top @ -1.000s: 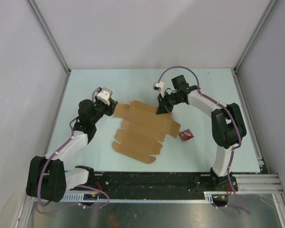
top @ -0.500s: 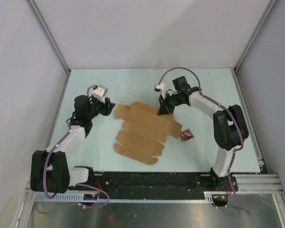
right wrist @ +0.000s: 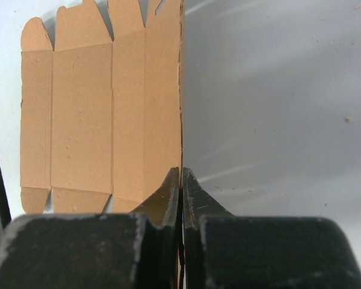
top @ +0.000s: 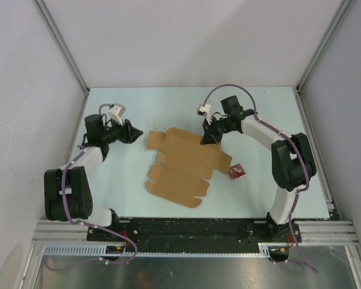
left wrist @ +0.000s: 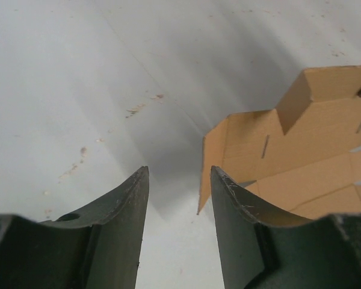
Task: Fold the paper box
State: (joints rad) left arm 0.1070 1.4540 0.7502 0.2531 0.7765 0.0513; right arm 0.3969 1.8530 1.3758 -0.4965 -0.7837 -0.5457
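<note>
jaws: parted, table [left wrist: 96,78] showing between | paper box [left wrist: 301,138]: opened-out sheet on table, beyond one jaw

Flat at mid table [top: 271,108] lay the box [top: 182,167]. The packet [top: 235,172] sat just right of it, apart. The left gripper [top: 134,133] was left of the box, clear of it. The right gripper [top: 208,141] was at its far edge, seemingly pinching it.

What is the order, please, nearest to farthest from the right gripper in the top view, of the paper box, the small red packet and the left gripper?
1. paper box: its far edge is pinched in the right gripper.
2. small red packet: just right of the box.
3. left gripper: open, beyond the box's left edge.
</note>
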